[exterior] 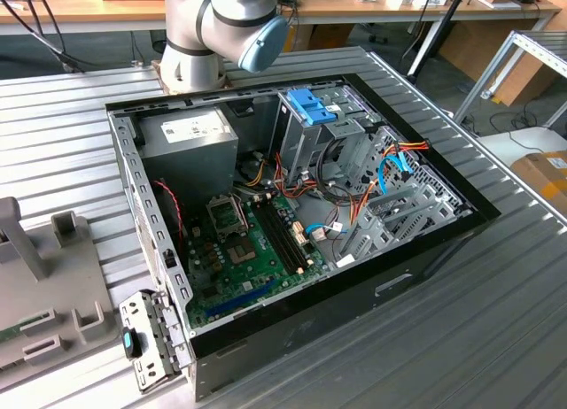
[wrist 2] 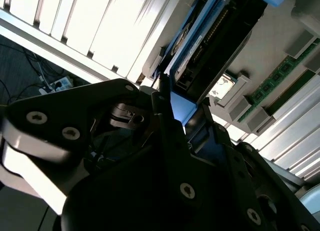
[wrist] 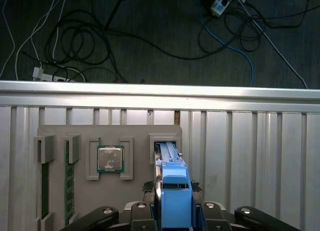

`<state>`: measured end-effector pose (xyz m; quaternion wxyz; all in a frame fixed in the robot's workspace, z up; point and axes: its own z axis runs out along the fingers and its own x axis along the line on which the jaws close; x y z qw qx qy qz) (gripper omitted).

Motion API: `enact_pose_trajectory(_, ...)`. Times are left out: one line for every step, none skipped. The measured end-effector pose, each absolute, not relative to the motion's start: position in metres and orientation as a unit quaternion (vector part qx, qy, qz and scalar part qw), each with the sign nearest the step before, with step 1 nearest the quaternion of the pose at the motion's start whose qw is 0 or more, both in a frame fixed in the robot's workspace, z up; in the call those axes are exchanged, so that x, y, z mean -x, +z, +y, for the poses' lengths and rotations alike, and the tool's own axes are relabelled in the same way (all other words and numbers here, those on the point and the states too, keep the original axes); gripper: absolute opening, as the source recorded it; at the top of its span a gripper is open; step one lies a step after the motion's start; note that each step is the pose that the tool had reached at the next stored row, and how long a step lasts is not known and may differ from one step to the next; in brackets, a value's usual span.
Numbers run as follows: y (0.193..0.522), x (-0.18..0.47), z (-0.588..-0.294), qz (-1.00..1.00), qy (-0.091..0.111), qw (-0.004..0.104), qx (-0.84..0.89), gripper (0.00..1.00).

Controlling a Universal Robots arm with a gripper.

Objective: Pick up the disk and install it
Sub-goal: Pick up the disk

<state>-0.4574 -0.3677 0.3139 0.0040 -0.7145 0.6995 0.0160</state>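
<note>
We count 1 disk, 1 processor chip and 2 memory sticks on 1 grey fixture tray in the first wrist view. The disk stands on edge in its slot, blue end tab between the fingers of 1 claw, clenched on it.

And here the disk is caught end-on in the first wrist view, stood on its edge in a slot of the grey holder. Its bright blue end tab is turned toward the camera, and pale blue rails are seen running into the slot. In the second wrist view the disk is shown as a flat dark body edged by a blue rail. The slot is just beside the pocket holding a processor chip.
</note>
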Motion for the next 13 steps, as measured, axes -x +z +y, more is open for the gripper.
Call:
enact_pose_trajectory(0.314,0.457,-0.368,0.699,0.016,0.004,0.714,0.36)
enact_pose_trajectory(0.314,0.457,-0.368,0.699,0.016,0.004,0.714,0.36)
enact_pose_trajectory(0.314,0.457,-0.368,0.699,0.016,0.004,0.714,0.36)
enact_pose_trajectory(0.314,0.457,-0.368,0.699,0.016,0.004,0.714,0.36)
enact_pose_trajectory(0.314,0.457,-0.368,0.699,0.016,0.004,0.715,0.36)
enact_pose_trajectory(0.314,0.457,-0.368,0.699,0.016,0.004,0.715,0.36)
enact_pose_trajectory(0.316,0.457,-0.368,0.699,0.016,0.004,0.715,0.36)
enact_pose_trajectory(0.318,0.457,-0.368,0.699,0.016,0.004,0.715,0.36)
enact_pose_trajectory(0.32,0.457,-0.368,0.699,0.016,0.004,0.714,0.36)
enact_pose_trajectory(0.322,0.457,-0.368,0.699,0.016,0.004,0.715,0.36)
enact_pose_trajectory(0.324,0.457,-0.368,0.699,0.016,0.004,0.715,0.36)
enact_pose_trajectory(0.327,0.457,-0.368,0.699,0.016,0.004,0.715,0.36)
enact_pose_trajectory(0.331,0.457,-0.368,0.699,0.016,0.004,0.715,0.36)
